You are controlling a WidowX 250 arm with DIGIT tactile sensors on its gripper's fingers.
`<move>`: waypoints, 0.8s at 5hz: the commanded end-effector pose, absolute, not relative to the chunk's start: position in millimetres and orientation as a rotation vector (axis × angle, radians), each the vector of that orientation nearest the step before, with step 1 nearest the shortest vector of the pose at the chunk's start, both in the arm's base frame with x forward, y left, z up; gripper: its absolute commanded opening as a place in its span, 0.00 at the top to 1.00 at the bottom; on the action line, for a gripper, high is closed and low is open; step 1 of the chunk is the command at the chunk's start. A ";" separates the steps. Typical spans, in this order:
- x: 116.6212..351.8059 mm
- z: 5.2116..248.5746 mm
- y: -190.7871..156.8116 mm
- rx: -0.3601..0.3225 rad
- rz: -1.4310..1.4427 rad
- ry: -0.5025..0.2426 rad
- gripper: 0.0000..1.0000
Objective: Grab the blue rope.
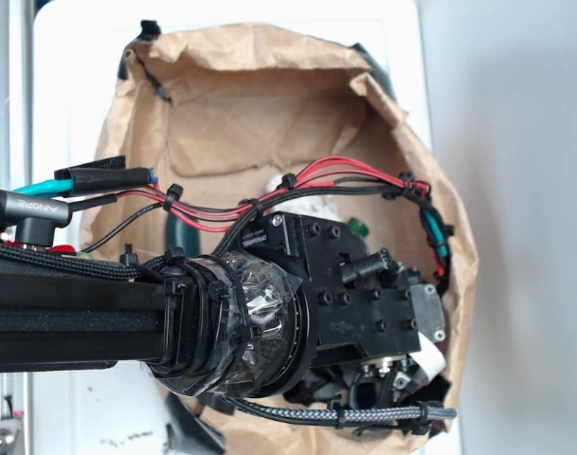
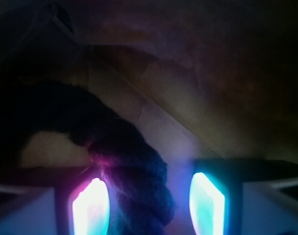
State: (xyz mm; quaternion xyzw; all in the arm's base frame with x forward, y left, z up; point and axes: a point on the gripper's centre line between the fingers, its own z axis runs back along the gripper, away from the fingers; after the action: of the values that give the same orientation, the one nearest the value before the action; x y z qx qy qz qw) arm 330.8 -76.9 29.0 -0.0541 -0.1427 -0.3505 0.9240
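1. Exterior view: black robot arm reaches down into a brown paper bag (image 1: 222, 104); arm hides the tool and most of the contents.
2. Wrist view: tool (image 2: 149, 203) released, two glowing fingertips (image 2: 90, 205) apart.
3. Blue rope (image 2: 134, 176) lies on the bag floor, a thick twisted strand between the fingertips, nearer the left one.
4. Advice: centre over the strand, go lower, then clench w/o catching the paper.
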 end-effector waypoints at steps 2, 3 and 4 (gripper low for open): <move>317.9 54.0 -67.3 -0.122 -0.700 -0.344 1.00; 321.1 78.7 -52.3 -0.088 -0.604 -0.373 1.00; 320.0 111.4 -29.7 -0.047 -0.466 -0.347 1.00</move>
State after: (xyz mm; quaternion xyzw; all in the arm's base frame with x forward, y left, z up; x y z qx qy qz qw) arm 312.7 -29.4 82.6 -0.0357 -0.1292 -0.2349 0.9627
